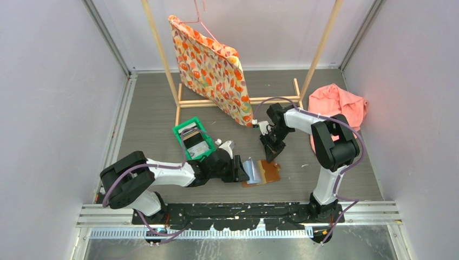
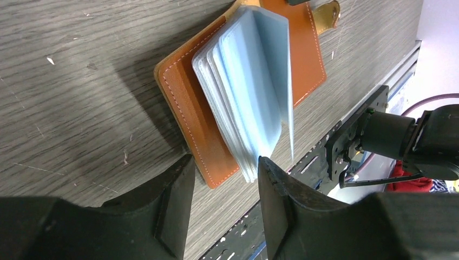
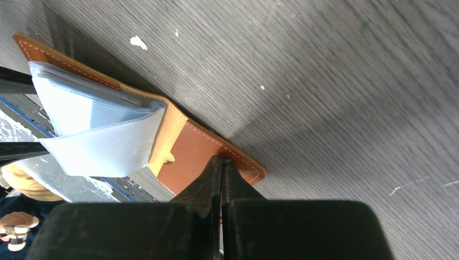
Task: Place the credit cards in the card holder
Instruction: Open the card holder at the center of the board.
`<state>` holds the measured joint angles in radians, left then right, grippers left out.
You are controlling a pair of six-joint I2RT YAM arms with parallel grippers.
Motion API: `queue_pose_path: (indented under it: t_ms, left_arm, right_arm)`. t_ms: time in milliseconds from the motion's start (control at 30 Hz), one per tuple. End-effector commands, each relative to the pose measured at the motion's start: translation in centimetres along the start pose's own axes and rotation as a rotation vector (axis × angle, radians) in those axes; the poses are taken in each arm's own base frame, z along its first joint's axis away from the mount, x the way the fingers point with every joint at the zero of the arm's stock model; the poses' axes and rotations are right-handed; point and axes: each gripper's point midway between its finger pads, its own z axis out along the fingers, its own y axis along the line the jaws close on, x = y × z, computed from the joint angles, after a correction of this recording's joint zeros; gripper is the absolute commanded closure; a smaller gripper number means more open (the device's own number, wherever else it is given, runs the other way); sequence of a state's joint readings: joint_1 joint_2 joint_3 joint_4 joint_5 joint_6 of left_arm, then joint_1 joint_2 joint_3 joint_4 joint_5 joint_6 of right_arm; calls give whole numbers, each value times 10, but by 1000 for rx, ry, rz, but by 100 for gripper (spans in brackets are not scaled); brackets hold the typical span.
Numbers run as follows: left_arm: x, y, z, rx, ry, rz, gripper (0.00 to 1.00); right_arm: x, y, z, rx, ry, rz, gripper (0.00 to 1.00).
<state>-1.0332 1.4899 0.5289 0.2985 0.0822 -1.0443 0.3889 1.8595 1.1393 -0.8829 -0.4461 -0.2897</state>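
Grey wood-grain table (image 1: pixel 162 114) fills a white-walled cell that has one wooden rack (image 1: pixel 184 103), one floral bag (image 1: pixel 214 67) hanging from it, one pink cloth (image 1: pixel 338 105) and one green bin (image 1: pixel 190 138). The credit cards (image 1: pixel 196 145) lie inside the bin, too small to count. One card holder (image 1: pixel 268 172) lies open on the table between the two arms, near the front edge. The overhead view alone shows the bin and rack. The left wrist view shows the holder's pale blue sleeves (image 2: pixel 249 81) fanned upright. In it the left gripper (image 2: pixel 224 162) has its fingers partly apart at the holder's near edge, clamping nothing. The right wrist view shows the right gripper (image 3: pixel 221 160) fully closed, its tips pressed on the brown cover near one corner.
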Motion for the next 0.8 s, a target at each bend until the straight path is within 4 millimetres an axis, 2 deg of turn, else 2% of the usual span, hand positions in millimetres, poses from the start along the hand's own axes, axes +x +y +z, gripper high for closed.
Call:
queue_pose_path:
  t_ms: [0, 167, 333, 467, 767]
  left_arm:
    - [-26, -32, -10, 88, -99, 7, 52]
    - [-32, -19, -25, 15, -137, 18, 50]
    - [-36, -31, -31, 60, -148, 21, 50]
    - [-37, -35, -23, 72, -147, 8, 51]
    - [-28, -36, 2, 90, -88, -11, 50]
  right_arm:
    - [-5, -1, 1, 7, -3, -28, 98]
    - [-5, 0, 1, 6, -2, -27, 98]
    - [-5, -1, 1, 10, 0, -28, 98]
    - [-5, -2, 2, 11, 2, -27, 98]
    - [-5, -1, 2, 11, 4, -27, 98]
